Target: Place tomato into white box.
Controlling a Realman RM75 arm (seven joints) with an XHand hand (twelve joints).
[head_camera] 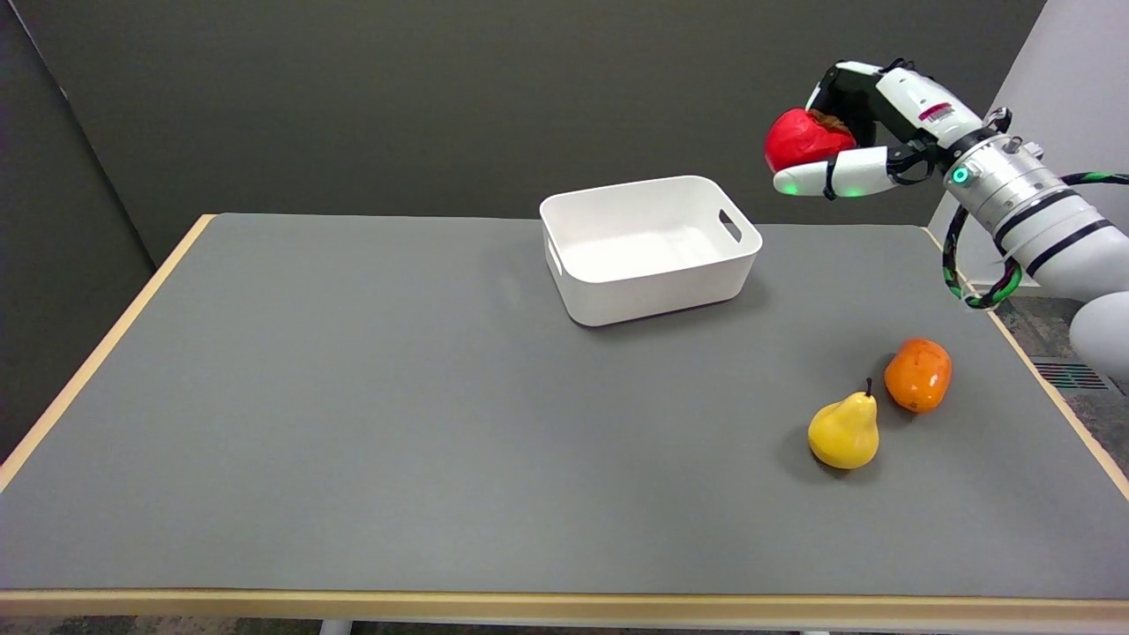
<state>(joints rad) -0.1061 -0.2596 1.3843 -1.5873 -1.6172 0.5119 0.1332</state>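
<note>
Yellow pear [844, 432] sits just beside an orange fruit [918, 375], near-right of the white box [648, 249]. Up right of the box, the right hand [851, 123] grips the red tomato [801, 137] aloft

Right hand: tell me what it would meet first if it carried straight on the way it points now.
The right hand, gripping the tomato, points toward picture left, above table height. On that line nothing shows but the dark wall; the white box sits lower, so it would probably pass over it, though depth is unclear.
</note>
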